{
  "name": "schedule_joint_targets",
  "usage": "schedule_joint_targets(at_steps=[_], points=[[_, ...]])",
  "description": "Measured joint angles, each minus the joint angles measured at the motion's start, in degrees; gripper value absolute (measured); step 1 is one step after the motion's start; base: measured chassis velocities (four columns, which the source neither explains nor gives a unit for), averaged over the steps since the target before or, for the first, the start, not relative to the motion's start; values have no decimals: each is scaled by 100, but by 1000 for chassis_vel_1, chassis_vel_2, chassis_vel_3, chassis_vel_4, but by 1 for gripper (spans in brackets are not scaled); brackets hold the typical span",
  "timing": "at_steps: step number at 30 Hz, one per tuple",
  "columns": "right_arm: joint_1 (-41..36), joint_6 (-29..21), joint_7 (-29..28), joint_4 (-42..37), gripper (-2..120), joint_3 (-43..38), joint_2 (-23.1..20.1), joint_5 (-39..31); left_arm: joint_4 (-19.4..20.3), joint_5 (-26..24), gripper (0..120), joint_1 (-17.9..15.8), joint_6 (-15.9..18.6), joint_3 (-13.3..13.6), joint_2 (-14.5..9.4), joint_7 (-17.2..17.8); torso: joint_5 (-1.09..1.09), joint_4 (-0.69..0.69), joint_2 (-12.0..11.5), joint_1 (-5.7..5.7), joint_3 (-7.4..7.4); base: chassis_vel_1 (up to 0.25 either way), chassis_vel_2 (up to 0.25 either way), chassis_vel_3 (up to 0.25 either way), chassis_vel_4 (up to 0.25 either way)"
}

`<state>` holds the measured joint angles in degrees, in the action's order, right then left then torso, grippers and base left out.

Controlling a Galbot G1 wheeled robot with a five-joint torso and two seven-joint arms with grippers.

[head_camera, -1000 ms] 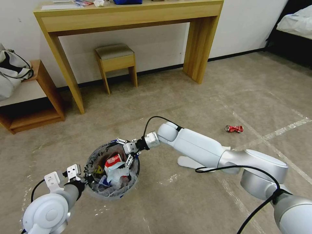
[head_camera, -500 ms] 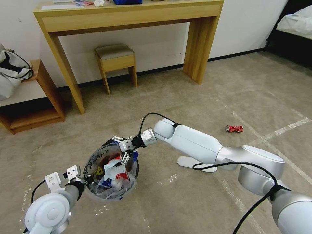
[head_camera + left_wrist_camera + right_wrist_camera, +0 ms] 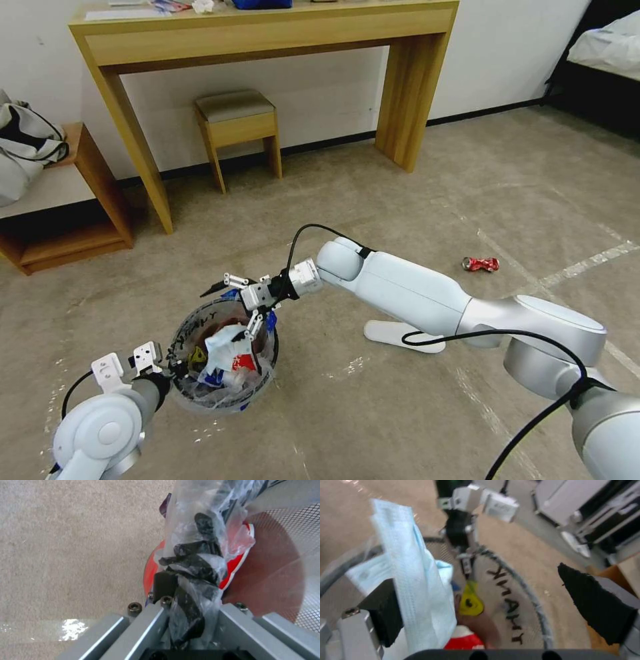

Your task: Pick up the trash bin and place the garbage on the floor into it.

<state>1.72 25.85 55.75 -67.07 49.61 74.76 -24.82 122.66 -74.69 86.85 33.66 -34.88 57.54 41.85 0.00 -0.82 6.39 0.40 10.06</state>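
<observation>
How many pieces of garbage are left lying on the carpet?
2: a crushed red can off to the right, and a flat white slipper partly hidden under the right arm. More may be hidden.

Bin [image 3: 223, 363]: small round grey mesh pail, upright, lined with a clear bag printed in black, partly filled with white, blue and red litter. Can [image 3: 481, 264]: red, crushed, on its side on the beige floor [image 3: 373, 427], well apart from the bin. Slipper [image 3: 393, 333]: flat, white, on the floor between them.
</observation>
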Motion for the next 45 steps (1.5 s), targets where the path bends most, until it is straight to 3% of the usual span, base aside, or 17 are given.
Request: schedule_joint_targets(at_steps=[8,10,24,31,38,45], points=[[292,80,252,205,100,275,188,547,6,27,0,0,0,13,62,4,0,0,0,0,0,0,0,0,0],[448,176,542,313,100,307,345,1101,15,28,0,1,0,17,71,5,0,0,0,0,0,0,0,0,0],[730,494,628,1417,100,489,1170,1464,101,22,0,13,5,36,86,14,-1,1,0,0,0,0,0,0,0],[807,440,512,1560,100,612,1369,970,58,6,0,-16,19,95,86,29,-1,1,-2,0,0,0,0,0,0],[955,435,582,1527,100,495,1294,605,21,-36,0,-34,25,106,62,68,-1,1,-2,0,0,0,0,0,0],[1221,208,428,570,100,-121,477,-429,-119,-115,0,-49,27,58,-8,80,1,-1,-1,0,0,0,0,0,0]])
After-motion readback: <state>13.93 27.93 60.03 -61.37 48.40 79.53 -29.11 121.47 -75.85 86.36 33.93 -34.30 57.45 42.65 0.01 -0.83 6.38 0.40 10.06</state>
